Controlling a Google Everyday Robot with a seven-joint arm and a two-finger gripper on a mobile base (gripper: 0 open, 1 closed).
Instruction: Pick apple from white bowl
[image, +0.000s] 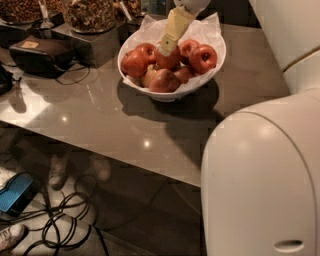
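Observation:
The white bowl (214, 69), lined with crinkled white paper, stands on the grey table and holds several apples. A red apple with an orange blush (171, 60) lies in the middle of the pile. My gripper (167, 49), pale yellow, comes down from the top of the view, and its tip touches or sits just above that apple. Two darker, glossier red apples (203, 58) lie to its right. A paler yellow-brown apple (162, 81) lies in front.
Dark containers of nuts (90, 14) and a black box with a cable (40, 55) stand at the table's back left. My white arm body (260, 175) fills the right side. The table edge (125, 165) runs diagonally, with cables (65, 225) on the floor below.

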